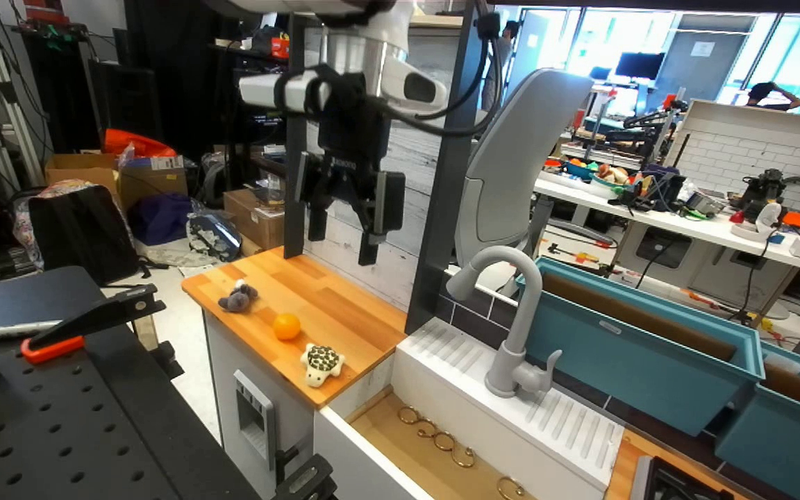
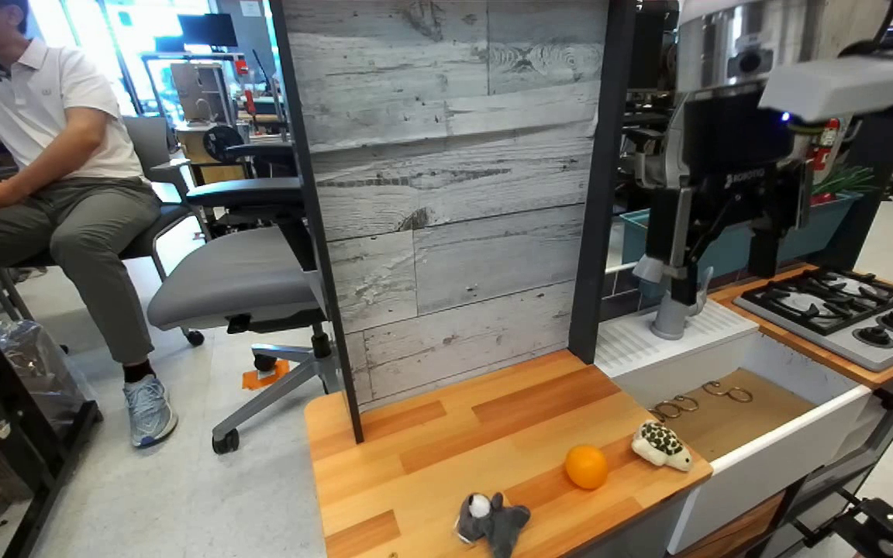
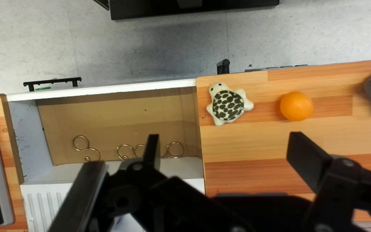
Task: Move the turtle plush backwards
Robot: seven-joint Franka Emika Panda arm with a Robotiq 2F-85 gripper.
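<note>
A pale plank wall (image 2: 454, 155) rises along the back of a wooden worktop (image 2: 454, 442), and a white sink (image 2: 764, 474) adjoins one end of it. The tool (image 1: 342, 244) hangs in the air well above the worktop, its two fingers spread wide apart. The turtle (image 3: 228, 104) lies shell up on the worktop, at the corner just beside the sink, its head towards the front edge. Farther from the sink lies a grey stuffed toy (image 1: 238, 299), and between it and the turtle, touching neither, sits an orange ball (image 3: 296, 106).
</note>
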